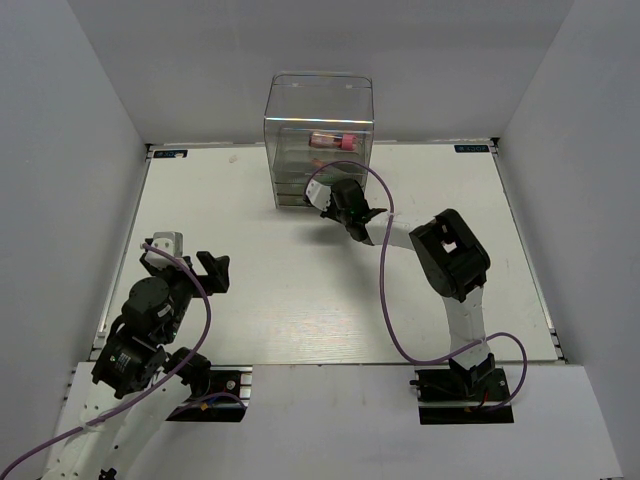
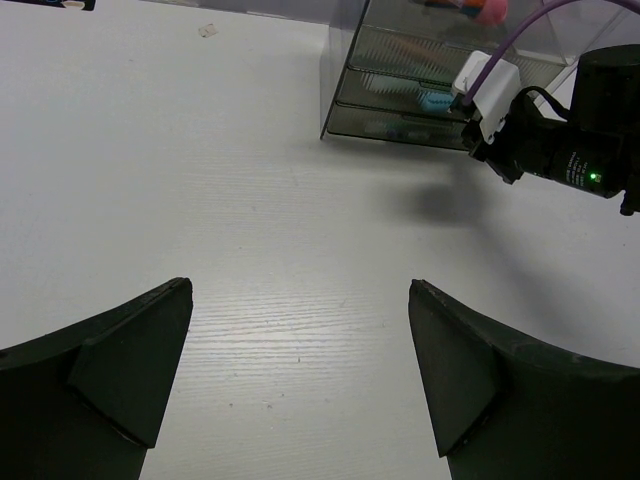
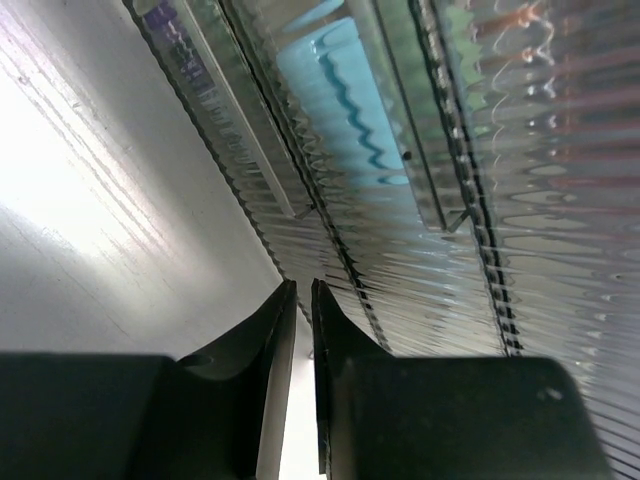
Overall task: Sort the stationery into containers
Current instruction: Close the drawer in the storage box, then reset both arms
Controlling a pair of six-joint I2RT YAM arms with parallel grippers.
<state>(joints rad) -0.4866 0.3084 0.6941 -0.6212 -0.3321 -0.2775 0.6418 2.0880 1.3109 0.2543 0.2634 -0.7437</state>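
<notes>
Two grippers I'm watching. Right gripper (image 3: pixel 303 300): fingers nearly together, a thin slit between them, holding nothing, tips at the ribbed drawer fronts of the clear drawer box (image 1: pixel 320 100). Light blue marker (image 3: pixel 340 95) lies inside a drawer. Left gripper (image 2: pixel 300 330): spread wide, empty, over the table (image 2: pixel 200 180).

Ribbed drawer fronts (image 3: pixel 420 200) blur the light blue marker (image 3: pixel 345 95) inside; its ends are cut off.

The clear plastic box (image 1: pixel 318 105) looks glossy, its grey drawers (image 3: pixel 420 190) ribbed and translucent (a light blue marker (image 3: pixel 345 95) blurs through). The white bench (image 2: pixel 200 200) shows faint matt woodgrain.
</notes>
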